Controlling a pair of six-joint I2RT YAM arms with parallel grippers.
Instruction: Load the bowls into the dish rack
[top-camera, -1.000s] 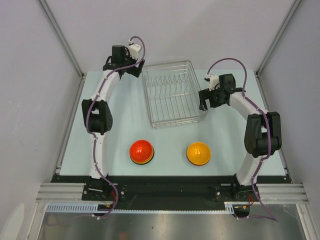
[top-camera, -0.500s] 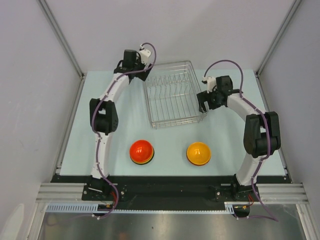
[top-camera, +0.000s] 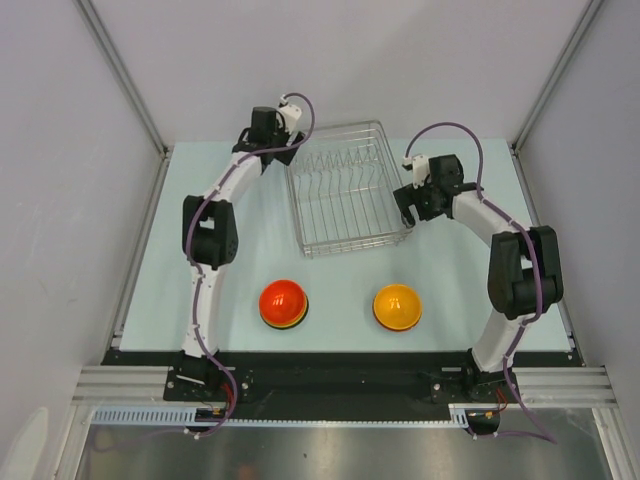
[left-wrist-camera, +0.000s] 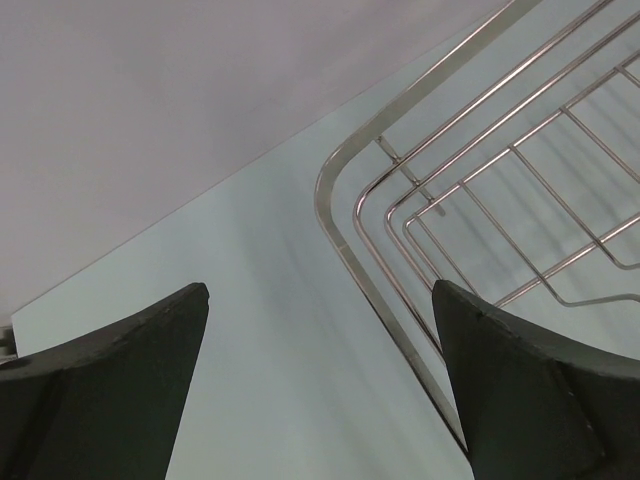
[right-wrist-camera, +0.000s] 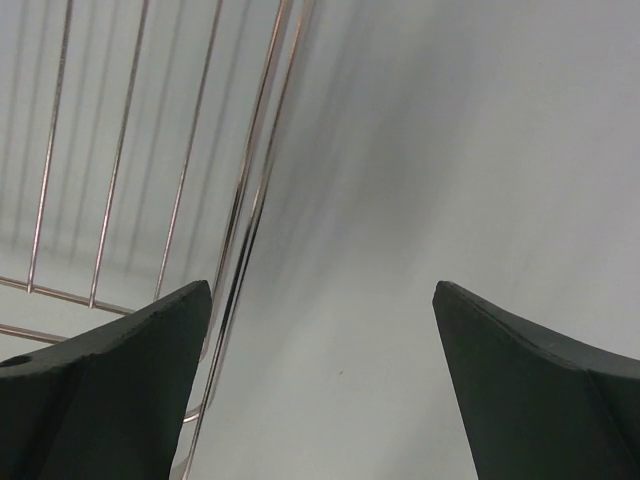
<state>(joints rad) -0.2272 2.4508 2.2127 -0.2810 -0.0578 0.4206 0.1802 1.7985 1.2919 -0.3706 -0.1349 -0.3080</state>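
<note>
Desk (top-camera: 250, 270) from overhead: red bowl (top-camera: 283, 303) and yellow bowl (top-camera: 397, 306) lie upside down at the near side, well apart from the dish rack (top-camera: 352, 243) farther back. The arm tips are at the rack. Left wrist: your left end effector (left-wrist-camera: 320, 385) gapes beside a rack corner, the rest cropped. Right wrist: your right end effector (right-wrist-camera: 320, 385) gapes too, with the rack rim passing behind one finger.

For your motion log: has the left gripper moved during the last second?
Yes: the left gripper moved right, nearer the dish rack's far left corner.
</note>
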